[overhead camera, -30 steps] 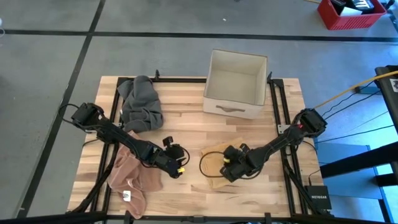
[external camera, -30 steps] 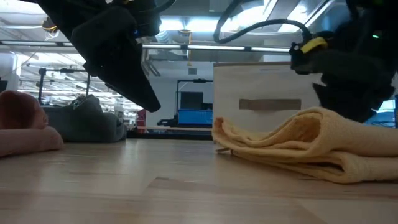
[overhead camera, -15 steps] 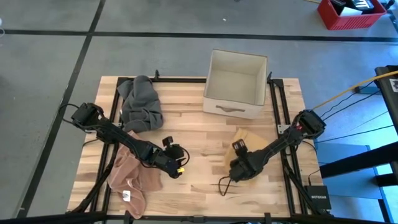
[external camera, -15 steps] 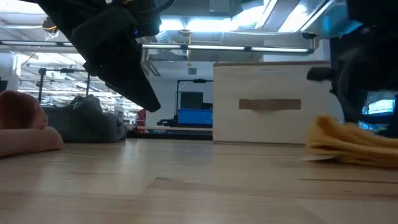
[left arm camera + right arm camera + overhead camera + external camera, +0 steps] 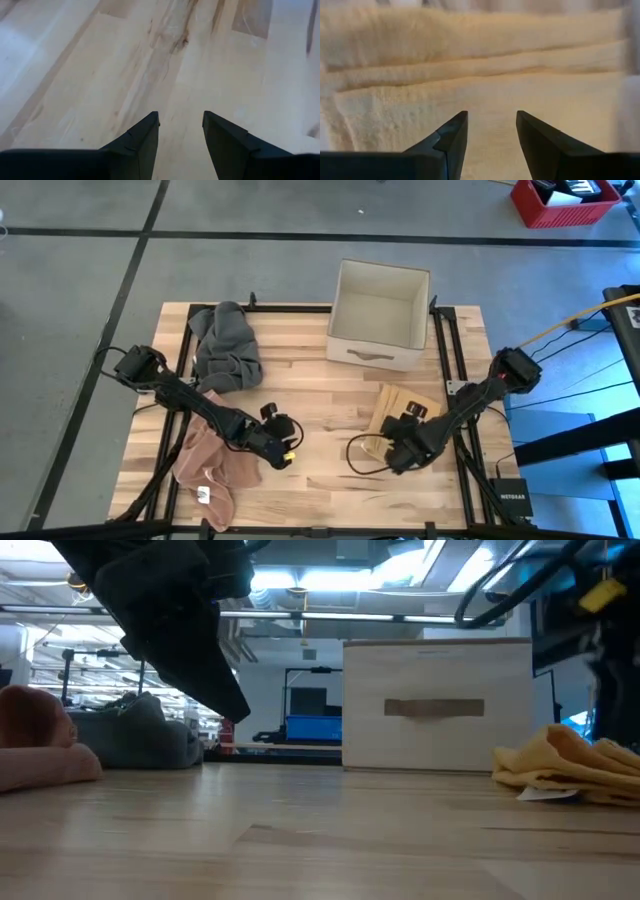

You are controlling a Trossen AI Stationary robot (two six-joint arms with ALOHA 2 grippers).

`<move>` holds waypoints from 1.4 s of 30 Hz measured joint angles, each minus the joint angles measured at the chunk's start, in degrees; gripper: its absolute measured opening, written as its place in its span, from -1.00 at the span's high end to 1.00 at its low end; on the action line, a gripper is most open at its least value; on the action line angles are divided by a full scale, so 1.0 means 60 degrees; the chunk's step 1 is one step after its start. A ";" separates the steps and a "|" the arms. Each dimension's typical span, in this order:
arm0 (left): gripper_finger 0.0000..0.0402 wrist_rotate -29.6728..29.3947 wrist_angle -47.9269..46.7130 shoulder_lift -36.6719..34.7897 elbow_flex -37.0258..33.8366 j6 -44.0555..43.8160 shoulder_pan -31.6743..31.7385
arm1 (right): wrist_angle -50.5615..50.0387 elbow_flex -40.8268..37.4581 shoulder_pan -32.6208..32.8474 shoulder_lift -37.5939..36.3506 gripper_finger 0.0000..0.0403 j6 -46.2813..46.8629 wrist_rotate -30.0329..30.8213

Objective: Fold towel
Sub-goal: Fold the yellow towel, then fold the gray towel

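The right gripper (image 5: 487,132) is held parted and empty just above the folded yellow towel (image 5: 400,406); layers could be dragged apart if snagged.

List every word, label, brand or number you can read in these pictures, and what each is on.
"NETGEAR": on the small black box beside the table's right edge, high view.
White tag on the yellow towel: too small to read.
White tag on the pink towel: too small to read.
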 joint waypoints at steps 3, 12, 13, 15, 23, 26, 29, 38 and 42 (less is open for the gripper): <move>0.26 0.0000 0.0003 0.0000 0.0000 0.0002 0.0018 | 0.1222 -0.0955 -0.0025 -0.0231 0.14 -0.0334 -0.0605; 0.26 -0.0004 0.0001 0.0000 0.0000 0.0261 0.0029 | -0.0103 -0.1498 -0.0021 -0.0311 0.14 -0.2497 -0.1538; 0.26 -0.0004 0.0005 0.0000 0.0000 0.0260 0.0029 | -0.0569 -0.1428 -0.0022 -0.0289 0.14 -0.2592 -0.1708; 0.26 -0.0007 0.0003 0.0000 0.0000 0.0260 0.0033 | -0.1284 -0.1148 -0.0020 -0.0264 0.14 -0.2919 -0.1875; 0.26 0.0152 -0.0195 -0.0102 0.0186 0.0260 0.0033 | -0.1614 0.0969 0.0143 -0.0279 0.14 -0.2507 -0.1807; 0.26 0.0348 -0.1041 -0.0619 0.0958 0.0266 0.0021 | 0.0232 0.1449 0.0769 -0.0287 0.14 -0.2422 -0.0285; 0.26 0.0126 -0.2201 -0.1256 0.1763 0.0377 -0.0098 | 0.2889 0.1252 0.1543 -0.0255 0.14 -0.3141 0.2166; 0.26 -0.0694 -0.7735 -0.2431 0.2529 -0.1796 0.0515 | 0.8373 0.0290 0.2177 0.0764 0.14 -0.5750 0.3708; 0.26 -0.0049 -0.9742 -0.2430 0.2060 -0.2952 0.0708 | 0.8241 0.0281 0.2086 0.1346 0.14 -0.5665 0.3647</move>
